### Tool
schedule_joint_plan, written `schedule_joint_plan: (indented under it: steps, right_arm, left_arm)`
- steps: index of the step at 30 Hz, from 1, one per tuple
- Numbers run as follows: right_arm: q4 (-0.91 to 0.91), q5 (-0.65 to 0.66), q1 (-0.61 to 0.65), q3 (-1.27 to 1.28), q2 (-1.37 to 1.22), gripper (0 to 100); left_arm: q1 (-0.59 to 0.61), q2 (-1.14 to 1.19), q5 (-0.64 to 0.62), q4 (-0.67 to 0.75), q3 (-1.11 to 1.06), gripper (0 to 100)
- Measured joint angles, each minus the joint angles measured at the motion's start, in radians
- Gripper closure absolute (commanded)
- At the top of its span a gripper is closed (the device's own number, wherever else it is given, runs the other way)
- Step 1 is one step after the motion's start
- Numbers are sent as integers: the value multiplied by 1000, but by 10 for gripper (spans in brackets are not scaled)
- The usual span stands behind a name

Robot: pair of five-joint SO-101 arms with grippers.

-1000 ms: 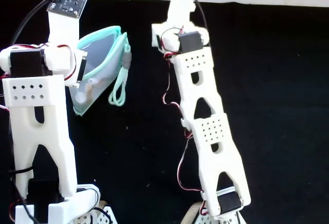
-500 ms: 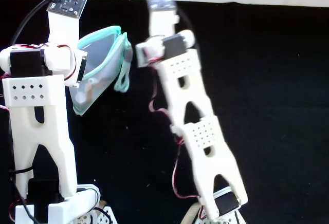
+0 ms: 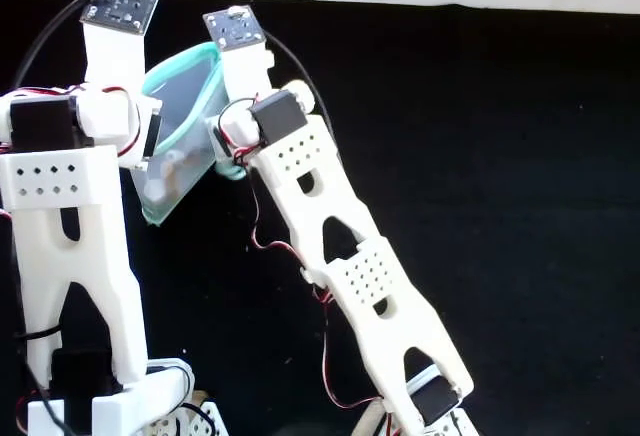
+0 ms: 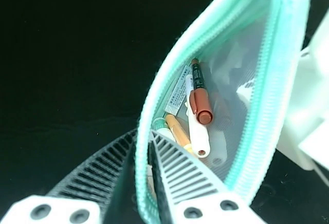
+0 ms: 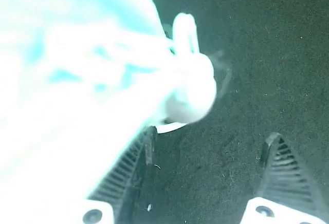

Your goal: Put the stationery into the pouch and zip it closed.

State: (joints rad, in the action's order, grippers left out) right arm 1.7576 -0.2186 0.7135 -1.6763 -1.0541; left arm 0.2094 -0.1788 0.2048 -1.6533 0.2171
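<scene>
Showing unreadable print, the pen (image 4: 199, 98) lies in the pouch (image 4: 241, 70) clamped by left gripper (image 4: 145, 136); right gripper (image 5: 211, 134) gapes.

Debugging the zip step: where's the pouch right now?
High view, upper left: the pouch is held between the two arms' wrists, its open rim pinched by the left gripper, the right gripper open beside it.

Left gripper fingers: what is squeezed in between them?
The pouch: its green rim is pinched between the fingers of the left gripper, as the left wrist view shows.
</scene>
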Motion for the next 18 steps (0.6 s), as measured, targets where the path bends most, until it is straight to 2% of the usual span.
schedule_joint_plan:
  steps: [8, 18]
  right_arm:
    - [-2, -2, 17, -2, -38, 678]
    - [-187, -3, -38, 2, -239, 678]
  left_arm:
    - [3, 0, 0, 0, 0, 993]
    - [2, 0, 0, 3, -3, 993]
